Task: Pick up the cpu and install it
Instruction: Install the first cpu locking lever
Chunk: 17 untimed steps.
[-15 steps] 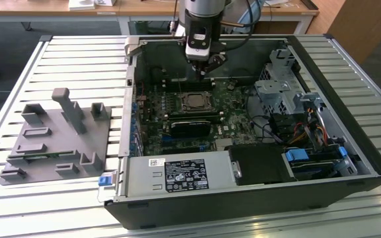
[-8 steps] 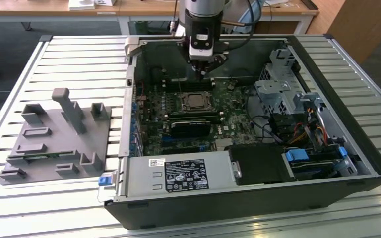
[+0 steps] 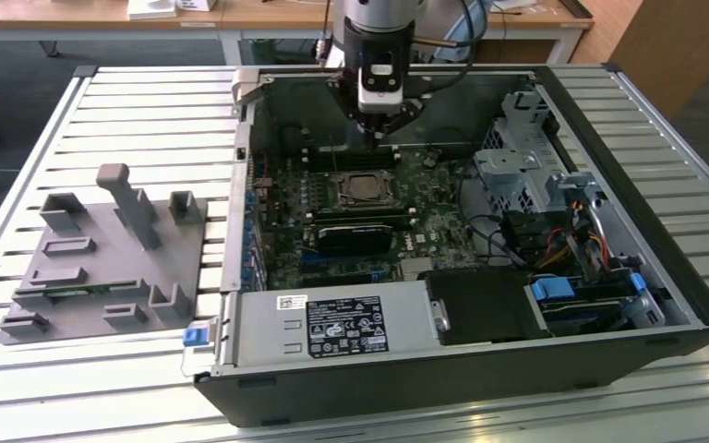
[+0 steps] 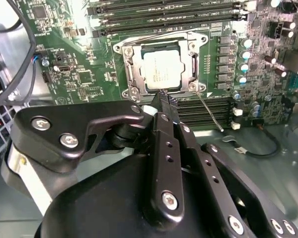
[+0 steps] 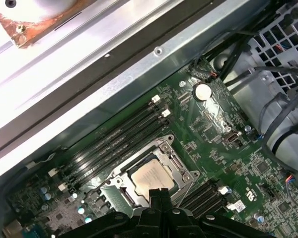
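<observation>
The cpu (image 3: 361,189) (image 4: 161,69) (image 5: 151,178) lies flat in the motherboard's socket, its silver-grey top facing up, framed by the metal socket bracket (image 4: 126,64). My gripper (image 3: 377,132) (image 4: 165,99) (image 5: 159,194) hangs inside the open computer case, well above the board and roughly over the socket. Its two black fingers are pressed together with nothing between them. In both wrist views the fingertips cover a small part of the socket's rim.
The open case (image 3: 650,277) lies on a slatted table. Memory slots (image 4: 164,15) flank the socket, a thin lever wire (image 4: 209,113) sticks out beside it. Drive cages and cables (image 3: 539,185) fill the exterior view's right. A grey fixture tray (image 3: 108,258) sits outside the case.
</observation>
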Tool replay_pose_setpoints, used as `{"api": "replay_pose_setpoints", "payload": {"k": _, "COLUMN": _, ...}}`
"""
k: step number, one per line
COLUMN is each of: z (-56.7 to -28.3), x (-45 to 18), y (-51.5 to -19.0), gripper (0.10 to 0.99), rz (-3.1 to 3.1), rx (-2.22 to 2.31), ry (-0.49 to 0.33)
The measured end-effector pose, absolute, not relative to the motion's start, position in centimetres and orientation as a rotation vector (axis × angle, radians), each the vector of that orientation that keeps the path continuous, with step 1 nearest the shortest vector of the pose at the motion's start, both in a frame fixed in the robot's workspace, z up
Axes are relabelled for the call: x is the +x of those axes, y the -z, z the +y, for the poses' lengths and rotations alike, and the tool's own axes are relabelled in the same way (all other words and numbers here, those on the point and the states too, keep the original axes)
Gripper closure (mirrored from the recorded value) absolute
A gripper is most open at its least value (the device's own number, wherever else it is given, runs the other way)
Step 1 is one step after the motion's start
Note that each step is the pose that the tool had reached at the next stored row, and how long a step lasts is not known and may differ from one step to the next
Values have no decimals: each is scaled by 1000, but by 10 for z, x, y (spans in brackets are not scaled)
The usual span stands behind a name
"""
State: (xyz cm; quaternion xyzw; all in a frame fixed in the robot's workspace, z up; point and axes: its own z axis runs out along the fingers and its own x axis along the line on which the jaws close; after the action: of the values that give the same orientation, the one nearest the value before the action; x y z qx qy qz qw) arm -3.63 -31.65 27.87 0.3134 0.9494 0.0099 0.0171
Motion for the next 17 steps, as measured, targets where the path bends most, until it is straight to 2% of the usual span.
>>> {"api": "replay_pose_setpoints", "payload": {"k": 17, "z": -317, "x": -36, "y": -279, "gripper": 980, "rz": 3020, "rx": 739, "ry": -35}}
